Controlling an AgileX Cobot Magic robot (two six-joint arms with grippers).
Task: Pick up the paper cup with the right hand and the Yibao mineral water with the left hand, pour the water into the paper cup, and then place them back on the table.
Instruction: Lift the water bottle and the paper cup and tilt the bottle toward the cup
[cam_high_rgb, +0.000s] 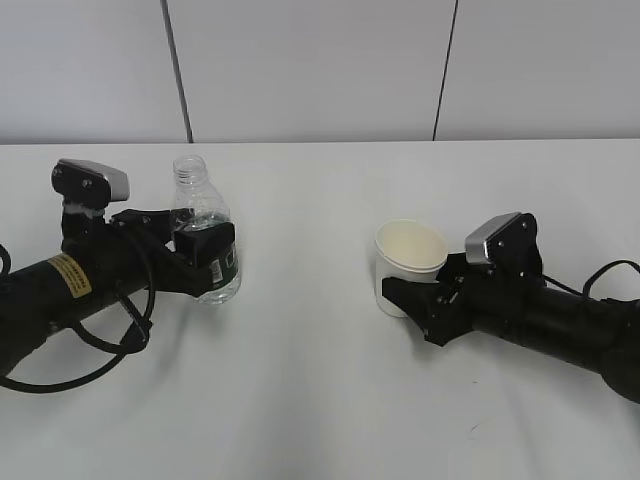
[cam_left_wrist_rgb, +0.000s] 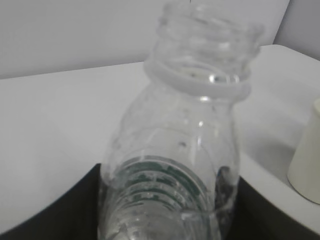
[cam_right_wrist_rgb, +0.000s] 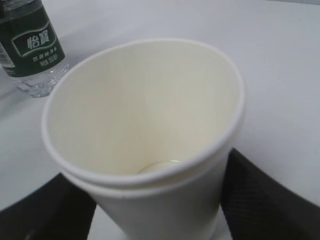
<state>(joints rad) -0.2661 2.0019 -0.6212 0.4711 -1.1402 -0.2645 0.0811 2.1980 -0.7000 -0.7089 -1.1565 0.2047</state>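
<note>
The left hand (cam_high_rgb: 195, 255) is clenched on the water bottle (cam_high_rgb: 205, 232) at its label, holding it upright near the desk's (cam_high_rgb: 300, 400) left edge so the open neck spills nothing. The right hand (cam_high_rgb: 420, 300) grasps the paper cup (cam_high_rgb: 408, 262) low on its wall, right of the desk's middle, mouth up to take water. Both seem to stand on the desk, well apart

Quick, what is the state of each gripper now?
Left gripper: shut on the Yibao mineral water.
Right gripper: shut on the paper cup.
</note>
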